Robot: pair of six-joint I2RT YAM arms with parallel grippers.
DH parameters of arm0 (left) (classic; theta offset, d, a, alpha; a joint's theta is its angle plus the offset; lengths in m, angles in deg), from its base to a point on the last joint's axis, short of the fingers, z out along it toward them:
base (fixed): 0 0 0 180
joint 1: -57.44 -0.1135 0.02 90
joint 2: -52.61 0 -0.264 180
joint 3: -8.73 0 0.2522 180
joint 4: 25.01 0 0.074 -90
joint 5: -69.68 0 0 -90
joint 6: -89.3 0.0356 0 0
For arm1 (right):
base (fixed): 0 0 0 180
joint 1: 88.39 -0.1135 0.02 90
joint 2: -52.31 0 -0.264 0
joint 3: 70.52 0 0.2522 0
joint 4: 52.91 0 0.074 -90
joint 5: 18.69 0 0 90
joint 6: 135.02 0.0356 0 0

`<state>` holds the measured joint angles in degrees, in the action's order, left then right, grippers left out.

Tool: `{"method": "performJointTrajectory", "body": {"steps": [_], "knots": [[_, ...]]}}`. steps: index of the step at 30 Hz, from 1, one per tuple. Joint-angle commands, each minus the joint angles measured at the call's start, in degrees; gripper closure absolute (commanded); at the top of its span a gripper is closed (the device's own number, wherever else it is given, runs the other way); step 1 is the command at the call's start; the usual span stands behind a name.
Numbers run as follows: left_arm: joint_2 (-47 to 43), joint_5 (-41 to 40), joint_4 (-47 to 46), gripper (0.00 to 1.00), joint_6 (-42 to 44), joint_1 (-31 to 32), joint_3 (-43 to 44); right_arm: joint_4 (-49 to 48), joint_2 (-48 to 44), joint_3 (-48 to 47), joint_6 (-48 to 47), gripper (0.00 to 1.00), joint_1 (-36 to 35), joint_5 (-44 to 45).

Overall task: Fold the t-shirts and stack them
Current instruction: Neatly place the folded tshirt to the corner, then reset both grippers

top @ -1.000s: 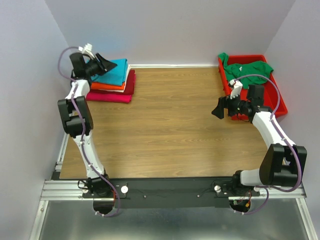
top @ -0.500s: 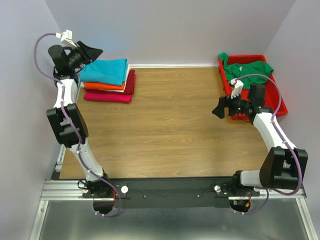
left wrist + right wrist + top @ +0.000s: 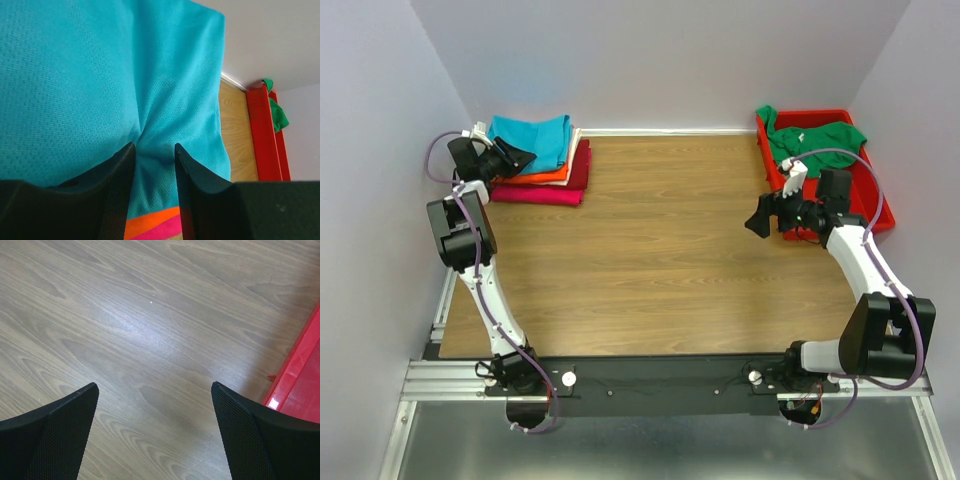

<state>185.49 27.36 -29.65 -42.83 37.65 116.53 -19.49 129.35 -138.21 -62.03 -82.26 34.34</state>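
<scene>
At the far left corner of the surface, seen from above, your left gripper sits at the teal t-shirt topping the folded stack. The green t-shirt lies in the red bin. Left wrist view: jaws part open against the teal cloth (not a pinch, it seems). Right wrist view: the right gripper has its jaws released over bare wood. Stacking is in hand, I judge. Next, back away cleanly, then fetch the green one.

Teal t-shirt, red bin

White arms with black joints, purple cables, apparently mesh-textured fingers.
</scene>
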Motion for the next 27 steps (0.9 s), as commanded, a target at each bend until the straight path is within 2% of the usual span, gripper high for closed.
{"method": "performJointTrajectory", "body": {"steps": [1,8,10,13,16,18,19,23,24,25,26,27], "knots": [[0.54,1.08,-0.85,0.54,1.0,-0.51,-1.23,0.47,0.57,0.85,-1.0,0.0,0.46,-1.08],[-9.38,5.4,2.39,0.51,2.13,-0.69,5.8,0.64,-0.83,0.85,-1.79,0.0,0.55,-1.7],[-14.89,4.36,4.15,0.49,4.32,-0.69,7.47,0.64,-2.06,1.02,-2.4,0.0,0.55,-1.44],[-23.87,0.67,7.92,0.48,8.45,-0.51,5.37,0.73,-3.99,0.85,-2.5,0.0,0.64,0.84],[-33.98,-6.33,14.76,0.43,17.5,1.41,-2.77,0.73,-7.94,0.15,-2.23,0.0,0.64,5.58],[-39.16,-10.04,16.28,0.42,23.89,3.43,-7.1,0.73,-11.62,-0.29,-2.49,0.0,0.55,10.92],[-44.58,-13.63,16.72,0.41,25.85,4.84,-9.29,0.73,-12.86,-0.82,-2.15,0.0,0.64,12.78],[-58.59,-22.27,16.2,0.36,34.38,14.93,-21.05,0.2,-18.4,-3.54,3.82,0.0,0.81,23.68],[-61.13,-22.72,15.85,0.34,35.09,15.31,-22.83,0.2,-18.93,-4.42,5.83,0.0,0.81,26.31],[-66.21,-22.81,15.32,0.31,35.45,15.74,-24.68,0.38,-20.16,-5.73,7.51,0.0,0.81,27.47],[-71.13,-22.2,13.92,0.14,35.54,15.84,-28.44,0.29,-21.13,-6.18,10.22,0.0,0.81,29.31],[-73.53,-21.93,13.13,0.03,35.54,15.75,-30.39,0.12,-22.27,-6.36,11.73,0.0,0.81,30.46]]}}
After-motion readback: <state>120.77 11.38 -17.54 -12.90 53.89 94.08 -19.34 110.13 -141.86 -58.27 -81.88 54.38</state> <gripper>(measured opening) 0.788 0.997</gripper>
